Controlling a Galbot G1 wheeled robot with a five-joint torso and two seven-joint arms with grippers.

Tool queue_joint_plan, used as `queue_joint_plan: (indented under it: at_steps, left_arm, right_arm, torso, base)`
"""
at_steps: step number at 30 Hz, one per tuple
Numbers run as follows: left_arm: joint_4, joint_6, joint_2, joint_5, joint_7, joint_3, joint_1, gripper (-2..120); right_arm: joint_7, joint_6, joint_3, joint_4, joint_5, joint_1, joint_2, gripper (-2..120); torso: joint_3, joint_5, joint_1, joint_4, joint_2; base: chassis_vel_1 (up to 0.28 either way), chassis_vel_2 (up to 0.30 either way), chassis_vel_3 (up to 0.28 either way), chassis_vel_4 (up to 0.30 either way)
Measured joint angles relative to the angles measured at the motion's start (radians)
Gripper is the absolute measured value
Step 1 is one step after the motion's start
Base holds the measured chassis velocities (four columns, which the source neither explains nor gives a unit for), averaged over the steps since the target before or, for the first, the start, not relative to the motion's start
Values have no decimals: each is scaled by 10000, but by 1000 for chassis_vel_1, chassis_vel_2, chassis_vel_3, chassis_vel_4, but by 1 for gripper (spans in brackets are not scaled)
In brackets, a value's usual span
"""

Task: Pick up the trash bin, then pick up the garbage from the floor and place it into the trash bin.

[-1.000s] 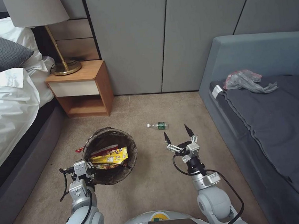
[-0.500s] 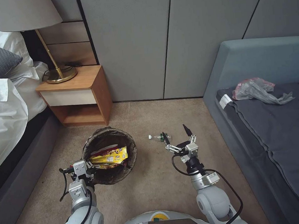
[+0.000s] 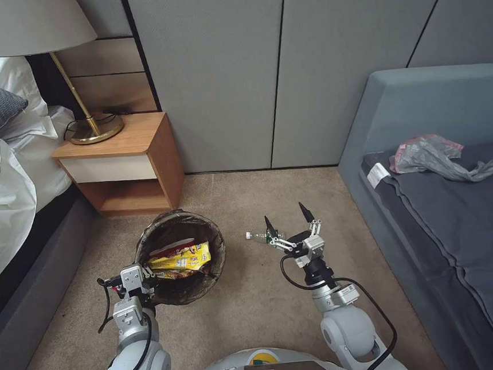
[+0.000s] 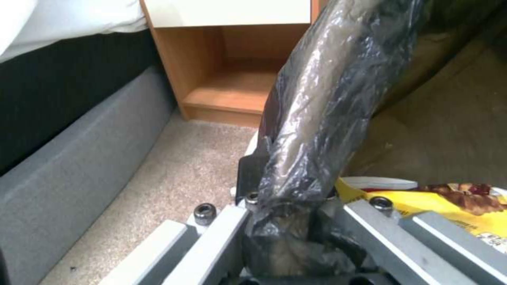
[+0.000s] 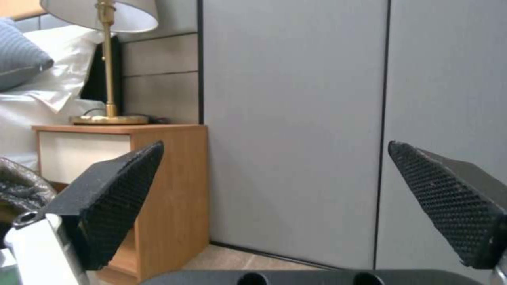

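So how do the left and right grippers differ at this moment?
The left gripper is shut on the bag-lined rim of the trash bin, while the right gripper is open and holds nothing. The left sits at the bin's near edge; the right is out over the carpet with the small bottle just beside its left fingertip in the head view. Both reach forward from the robot at a similar height.
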Motion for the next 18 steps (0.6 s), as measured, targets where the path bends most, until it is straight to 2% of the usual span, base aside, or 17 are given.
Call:
queue_joint_plan:
  at_steps: [18]
  left_arm:
    - [-16,1,38,-2,2,9,-19,0]
  right_arm:
    - [-130,9,10,-127,-34,249,-126,100]
  torso:
    - [0,0,0,0,0]
  base:
    - [0,0,0,0]
